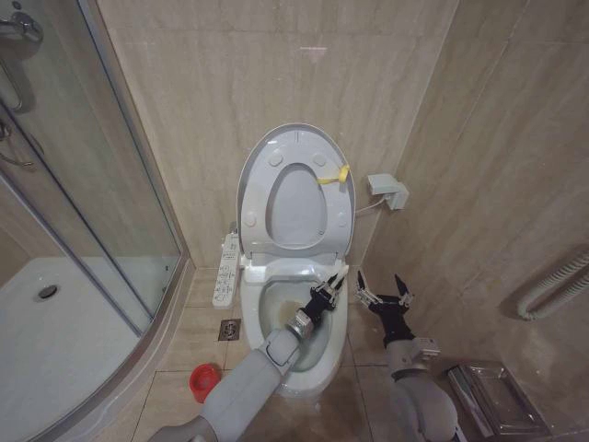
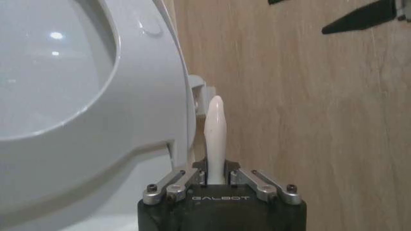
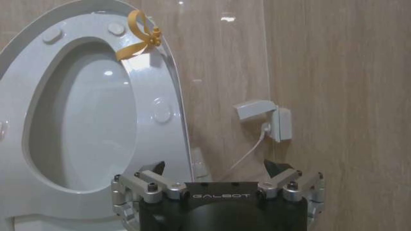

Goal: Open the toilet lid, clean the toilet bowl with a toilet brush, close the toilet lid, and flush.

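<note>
Toilet lid (image 1: pixel 296 189) upright against the wall, seat raised with it. Left pincer (image 1: pixel 333 291) over the toilet bowl (image 1: pixel 276 318) — clenched on the toilet brush (image 2: pixel 215 139) handle. Right pincer (image 1: pixel 385 293) released, just beside the bowl. Red holder cup (image 1: pixel 204 380) on the floor.

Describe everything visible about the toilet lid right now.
The toilet lid stands raised, upright against the beige tiled wall behind the toilet bowl. It is glossy white plastic, an elongated oval, underside facing out with small round bumpers. A yellow tag hangs at its edge. Neither gripper touches it.
</note>
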Tool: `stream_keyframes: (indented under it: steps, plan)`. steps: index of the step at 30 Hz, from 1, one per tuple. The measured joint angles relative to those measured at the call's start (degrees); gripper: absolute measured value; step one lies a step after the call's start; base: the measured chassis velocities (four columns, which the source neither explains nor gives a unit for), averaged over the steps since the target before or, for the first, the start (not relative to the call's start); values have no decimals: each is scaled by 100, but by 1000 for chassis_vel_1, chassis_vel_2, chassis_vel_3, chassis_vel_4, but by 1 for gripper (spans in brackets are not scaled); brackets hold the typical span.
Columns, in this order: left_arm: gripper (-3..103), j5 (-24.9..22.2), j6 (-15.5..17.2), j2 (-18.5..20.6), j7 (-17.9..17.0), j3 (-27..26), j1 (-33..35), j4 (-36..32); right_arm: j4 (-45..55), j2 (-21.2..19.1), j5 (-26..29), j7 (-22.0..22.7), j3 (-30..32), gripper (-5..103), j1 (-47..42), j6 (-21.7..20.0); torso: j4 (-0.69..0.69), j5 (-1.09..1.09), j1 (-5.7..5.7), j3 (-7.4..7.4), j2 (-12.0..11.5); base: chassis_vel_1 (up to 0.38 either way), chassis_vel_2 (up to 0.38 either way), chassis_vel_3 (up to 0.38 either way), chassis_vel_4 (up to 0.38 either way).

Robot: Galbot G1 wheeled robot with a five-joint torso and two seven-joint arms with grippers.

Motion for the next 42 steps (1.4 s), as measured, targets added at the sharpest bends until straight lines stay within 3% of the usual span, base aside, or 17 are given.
stream_keyframes:
  steps: [5,13,19,26,34,39,42]
  plan:
    - [17,-62,56,-12,2,23,-102,-215,0,0,0,0,0,100,0,0,-3,0,0,-1,0,0,0,0,0]
    - [17,-31,-23,-50,33,50,-86,198,0,0,0,0,0,100,0,0,0,0,0,0,0,0,0,0,0]
    - [17,-125,73,-68,31,109,-87,-221,0,0,0,1,0,100,0,0,-3,0,0,0,0,0,0,0,0]
    - [17,-30,6,-100,49,98,-86,275,0,0,0,0,0,100,0,0,1,1,0,0,0,0,0,0,0]
    - [17,-103,93,-68,49,65,-127,-179,0,0,0,0,0,100,0,0,-3,0,0,0,0,0,0,0,0]
    - [17,59,3,-78,58,31,-53,313,0,0,0,1,0,100,0,0,0,0,0,1,0,0,0,0,0]
    - [17,100,-24,-15,54,-39,25,267,0,0,0,1,0,100,0,0,-1,0,0,0,0,0,0,0,0]
